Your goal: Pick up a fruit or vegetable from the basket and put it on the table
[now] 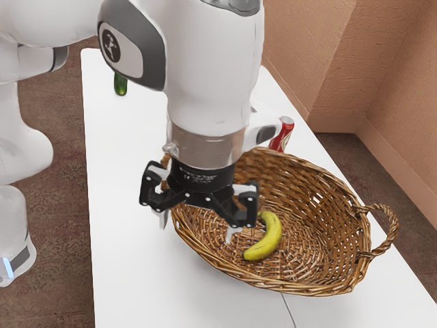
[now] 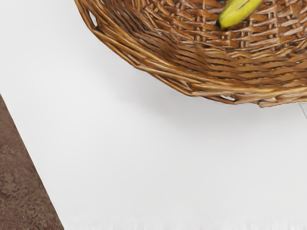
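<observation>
Table (image 1: 123, 205): white, with brown floor (image 1: 54, 137) beside it
Basket (image 1: 232, 272): brown, woven, on the table
Banana (image 1: 271, 239): yellow, lying inside the basket
Gripper (image 1: 197, 227): fingers spread wide, up by the basket's edge, holding nothing
Can (image 1: 282, 134): red, just behind the basket
Green thing (image 1: 120, 86): on the table, well apart from the basket

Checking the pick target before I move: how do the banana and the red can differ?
The banana is yellow and curved; the can is red and straight-sided. The banana lies inside the basket; the can is outside it, its lower part hidden behind the basket's rim. Neither is held by the gripper.
</observation>
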You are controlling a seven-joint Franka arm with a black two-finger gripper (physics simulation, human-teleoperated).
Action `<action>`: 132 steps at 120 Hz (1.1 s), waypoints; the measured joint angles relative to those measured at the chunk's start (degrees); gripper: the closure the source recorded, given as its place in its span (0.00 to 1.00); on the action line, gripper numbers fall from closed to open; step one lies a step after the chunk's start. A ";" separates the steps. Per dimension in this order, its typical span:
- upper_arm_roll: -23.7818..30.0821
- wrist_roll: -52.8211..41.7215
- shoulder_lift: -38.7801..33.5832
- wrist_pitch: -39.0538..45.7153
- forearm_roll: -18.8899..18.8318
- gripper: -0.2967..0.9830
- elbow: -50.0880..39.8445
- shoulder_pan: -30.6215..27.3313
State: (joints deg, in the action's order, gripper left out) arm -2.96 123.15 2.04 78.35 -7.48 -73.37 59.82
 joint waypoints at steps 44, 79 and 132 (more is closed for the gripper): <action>-3.24 13.68 -0.90 4.28 1.68 0.23 -2.56 -35.94; -5.43 19.42 0.25 5.37 3.49 0.24 -3.21 -26.09; -5.96 17.18 2.70 8.88 6.04 0.23 -5.84 -27.91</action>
State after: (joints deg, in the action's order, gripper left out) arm -8.91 140.33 4.73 87.22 -1.44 -79.21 31.91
